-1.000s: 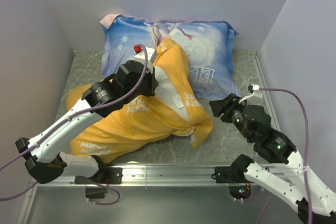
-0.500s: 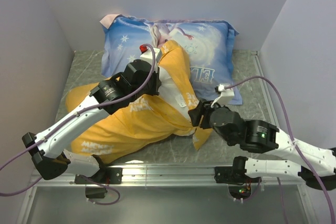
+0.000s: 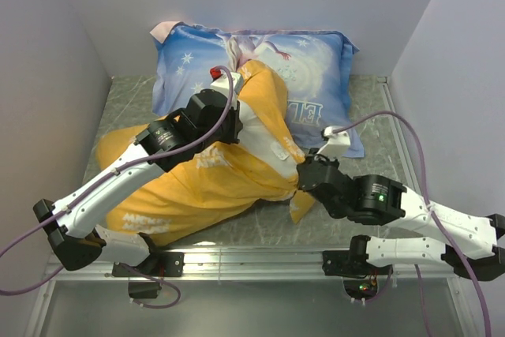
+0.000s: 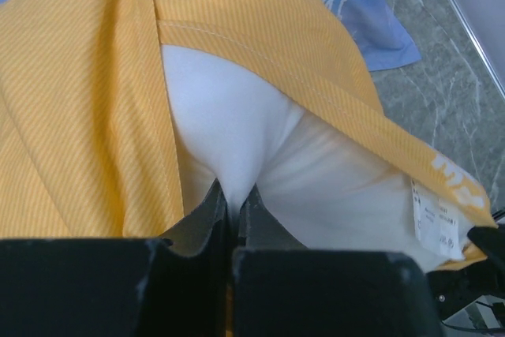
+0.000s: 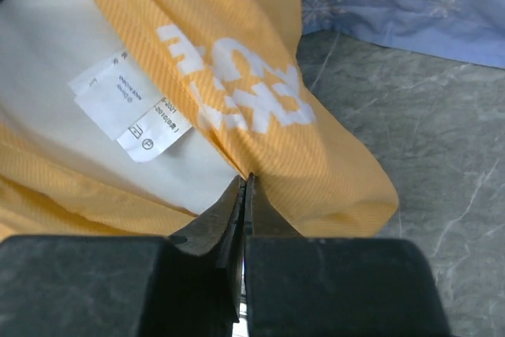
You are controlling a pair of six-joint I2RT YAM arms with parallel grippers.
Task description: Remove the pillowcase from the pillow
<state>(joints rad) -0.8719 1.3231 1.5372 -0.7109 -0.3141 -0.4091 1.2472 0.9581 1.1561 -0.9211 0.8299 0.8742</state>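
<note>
The yellow-orange fabric pillowcase is lying on the grey bench, my right claw clamping its hem, my left claw pinching the plump white pillow, so I am favouring slow opposing pulls.

Blue pillow fills far side. Bare table strip right of pillowcase gives passage, right wall near.

Partial "EL" on blue pillow, white pillowcase lettering illegible, white tag print too small
</note>
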